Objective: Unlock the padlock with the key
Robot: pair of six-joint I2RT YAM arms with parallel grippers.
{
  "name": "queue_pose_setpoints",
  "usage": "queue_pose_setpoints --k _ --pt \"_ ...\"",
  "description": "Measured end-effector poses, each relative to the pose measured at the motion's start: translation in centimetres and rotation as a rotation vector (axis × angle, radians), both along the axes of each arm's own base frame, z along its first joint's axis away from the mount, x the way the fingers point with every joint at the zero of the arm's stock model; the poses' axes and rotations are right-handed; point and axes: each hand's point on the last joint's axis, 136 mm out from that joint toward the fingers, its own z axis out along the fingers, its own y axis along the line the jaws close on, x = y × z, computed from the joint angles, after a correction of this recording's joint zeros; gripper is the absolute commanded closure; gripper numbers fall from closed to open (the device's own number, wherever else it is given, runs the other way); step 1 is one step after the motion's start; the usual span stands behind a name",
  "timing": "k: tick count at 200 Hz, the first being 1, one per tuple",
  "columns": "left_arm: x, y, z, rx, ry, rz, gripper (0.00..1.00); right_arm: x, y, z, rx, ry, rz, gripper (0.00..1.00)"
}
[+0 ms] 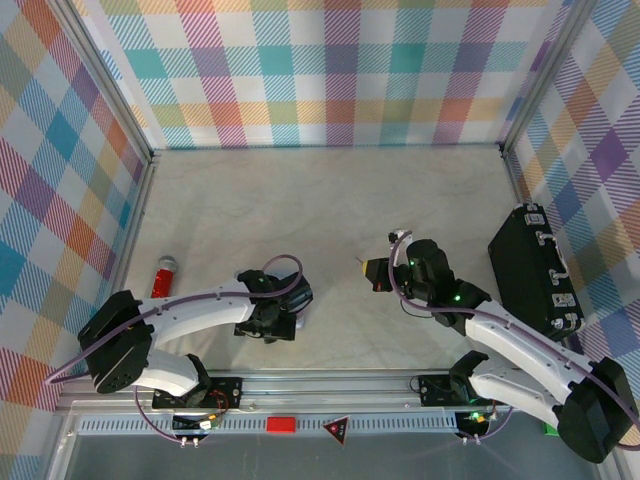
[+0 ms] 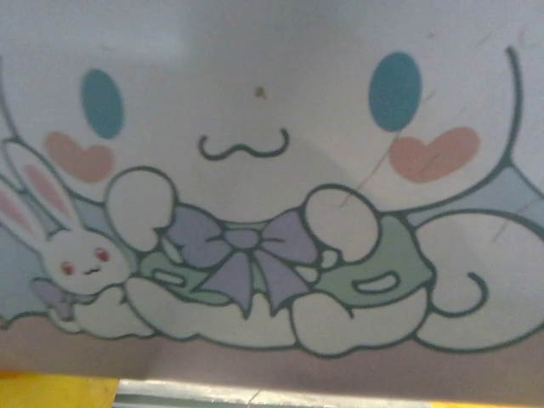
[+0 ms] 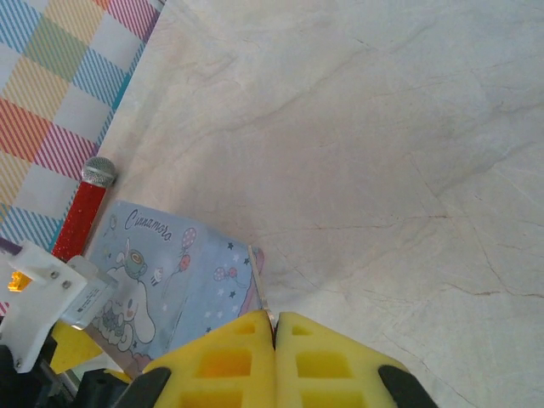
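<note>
My right gripper [image 1: 375, 272] hangs over the middle of the table, its yellow fingers [image 3: 221, 365] shut on the key [image 3: 263, 279], a slim metal blade that sticks out forward from between them. The blade's tip lies close to a corner of the pastel cartoon-printed tin [image 3: 166, 276]. My left gripper [image 1: 272, 318] is low near the front edge and holds that tin, whose printed face [image 2: 272, 170] sits right against the left wrist camera. The padlock is hidden.
A red cylinder with a silver cap [image 1: 163, 277] lies by the left wall, just beyond the tin [image 3: 82, 202]. A black case [image 1: 530, 265] stands along the right wall. Checked walls enclose the pale marble table [image 1: 330, 200].
</note>
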Motion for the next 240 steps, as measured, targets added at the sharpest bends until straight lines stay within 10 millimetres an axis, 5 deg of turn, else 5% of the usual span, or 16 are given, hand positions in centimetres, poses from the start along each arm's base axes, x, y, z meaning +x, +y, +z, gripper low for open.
queue_pose_setpoints --k 165,240 --pt "11.5 -4.8 -0.3 -0.142 -0.227 -0.123 0.13 -0.7 -0.8 0.0 -0.01 0.008 -0.013 1.0" --pt "20.1 -9.2 -0.1 -0.191 -0.305 -0.039 0.13 -0.8 -1.6 -0.5 -0.034 0.028 -0.047 1.0"
